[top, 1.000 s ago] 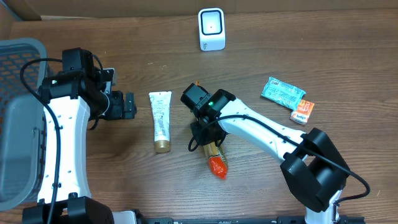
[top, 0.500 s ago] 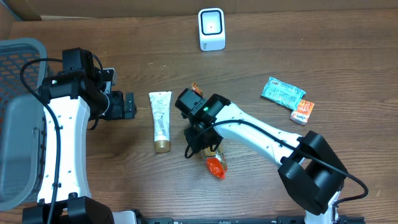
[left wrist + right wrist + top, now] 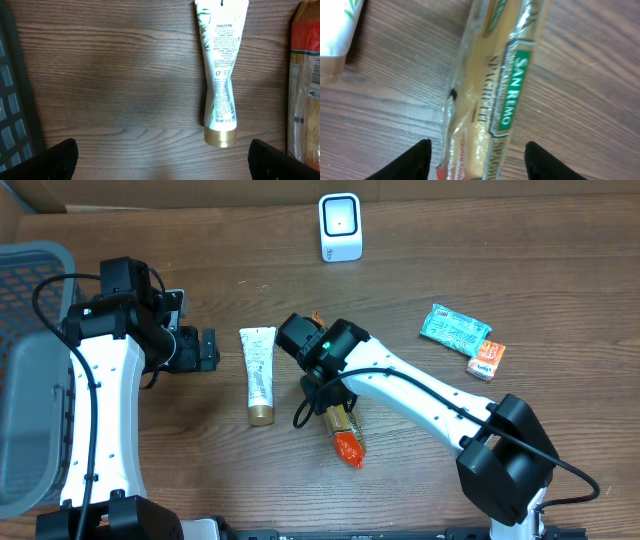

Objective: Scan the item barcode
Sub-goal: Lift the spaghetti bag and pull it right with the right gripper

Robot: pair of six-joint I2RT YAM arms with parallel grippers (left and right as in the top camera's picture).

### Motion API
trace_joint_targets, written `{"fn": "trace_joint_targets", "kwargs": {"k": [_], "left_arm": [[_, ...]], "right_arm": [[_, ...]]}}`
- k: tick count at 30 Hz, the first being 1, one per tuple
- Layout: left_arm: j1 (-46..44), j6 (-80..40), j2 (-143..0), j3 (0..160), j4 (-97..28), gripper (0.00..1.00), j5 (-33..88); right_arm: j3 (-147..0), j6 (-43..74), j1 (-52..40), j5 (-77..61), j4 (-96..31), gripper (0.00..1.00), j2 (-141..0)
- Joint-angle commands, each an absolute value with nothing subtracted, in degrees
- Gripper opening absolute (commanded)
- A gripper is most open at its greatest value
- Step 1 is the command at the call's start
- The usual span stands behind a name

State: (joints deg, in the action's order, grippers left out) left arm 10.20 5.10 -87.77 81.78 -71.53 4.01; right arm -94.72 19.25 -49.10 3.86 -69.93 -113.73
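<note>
right gripper [image 3: 479, 167]: jaws parted, one finger [image 3: 415, 160] on each side of the pack with a gap both sides, gripping nothing
spaghetti pack [image 3: 495, 100]: flat on tabletop [image 3: 590, 75], directly below and between the right gripper's fingers; both ends cut off in wrist view; overhead, the arm hides its middle
left gripper [image 3: 165, 162]: wide open, empty; only fingertips in frame
shampoo tube [image 3: 220, 75]: ahead of left gripper, gold cap nearest it, far end cut off
scanner [image 3: 340, 227]: well beyond right gripper
</note>
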Motion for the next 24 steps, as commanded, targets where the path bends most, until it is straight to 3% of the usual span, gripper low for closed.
{"fn": "trace_joint_targets", "kwargs": {"k": [1, 11, 21, 24], "left_arm": [[10.09, 6.22, -87.92, 81.78, -71.53, 0.99, 4.01], [10.09, 6.20, -87.90, 81.78, -71.53, 1.00, 4.01], [10.09, 6.22, -87.90, 81.78, -71.53, 0.99, 4.01], [10.09, 6.22, -87.90, 81.78, -71.53, 0.99, 4.01]], "right_arm": [[-96.12, 19.03, -47.53, 5.04, -71.09, 0.69, -112.40], [-84.93, 17.54, -46.87, -5.19, -65.34, 0.80, -112.53], [-80.14, 18.02, -46.85, -8.69, -61.08, 0.80, -112.57], [-79.00, 19.38, -46.81, -8.62, -59.96, 0.75, -112.60]]}}
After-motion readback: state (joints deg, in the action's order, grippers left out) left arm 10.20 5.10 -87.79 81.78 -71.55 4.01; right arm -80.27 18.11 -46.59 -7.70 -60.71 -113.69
